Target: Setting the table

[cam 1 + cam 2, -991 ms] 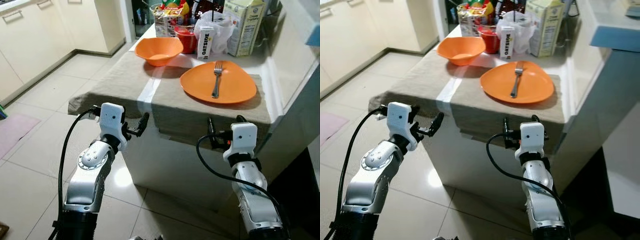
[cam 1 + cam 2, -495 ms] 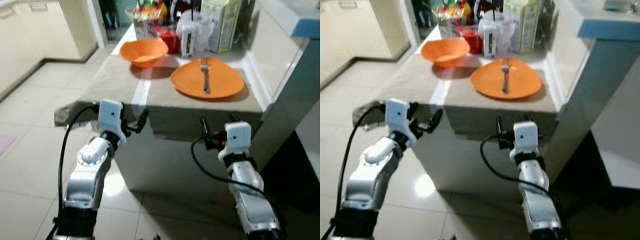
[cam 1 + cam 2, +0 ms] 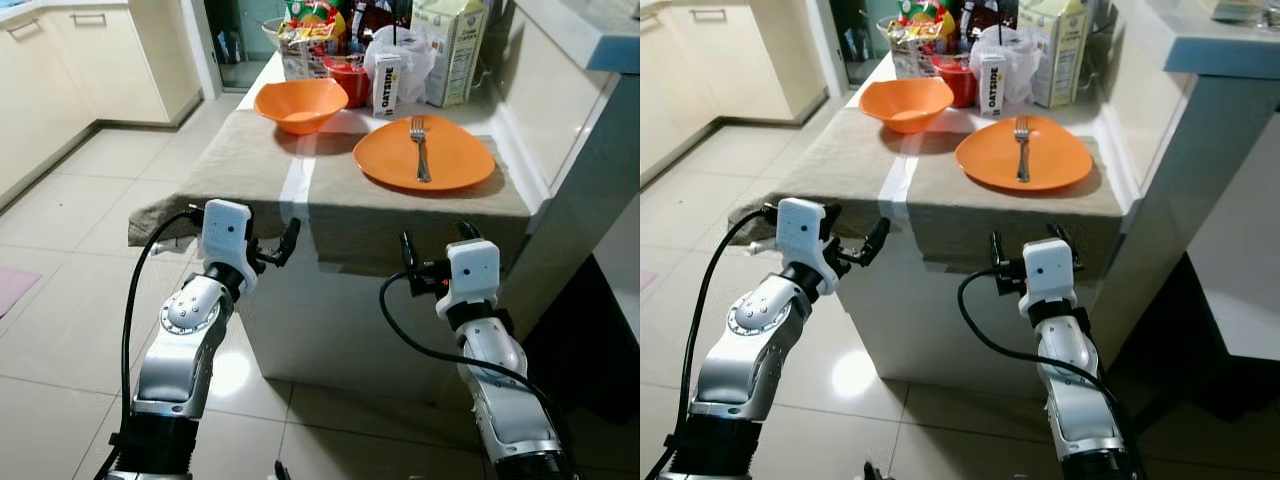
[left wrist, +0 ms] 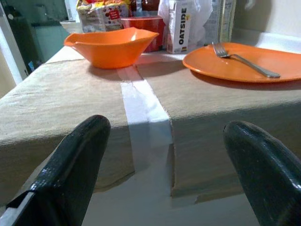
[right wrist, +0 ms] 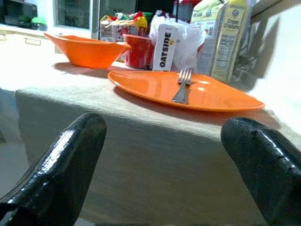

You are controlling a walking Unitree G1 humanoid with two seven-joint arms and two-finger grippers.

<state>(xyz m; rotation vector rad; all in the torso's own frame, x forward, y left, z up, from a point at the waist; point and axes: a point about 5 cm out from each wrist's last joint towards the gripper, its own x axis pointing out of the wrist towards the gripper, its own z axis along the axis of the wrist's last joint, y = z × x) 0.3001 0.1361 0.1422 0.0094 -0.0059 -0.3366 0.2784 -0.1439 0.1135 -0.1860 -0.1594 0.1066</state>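
**Inspector A:** Nearest items?

**Inspector B:** Left pincer (image 3: 275, 246) and right pincer (image 3: 432, 258), both spread and empty, short of the bench (image 3: 250, 160) edge.

**Inspector A:** Beyond?

**Inspector B:** Fork (image 3: 419, 146) lies on orange plate (image 3: 455, 165). Orange bowl (image 3: 300, 102) beyond to its left. Oatside carton (image 3: 385, 85) and cracker box (image 3: 447, 49) at rear.

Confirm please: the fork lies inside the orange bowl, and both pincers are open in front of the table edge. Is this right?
Not quite. The fork lies on the orange plate, not in the orange bowl, as the left eye view shows. The left pincer and right pincer are indeed open before the table edge.
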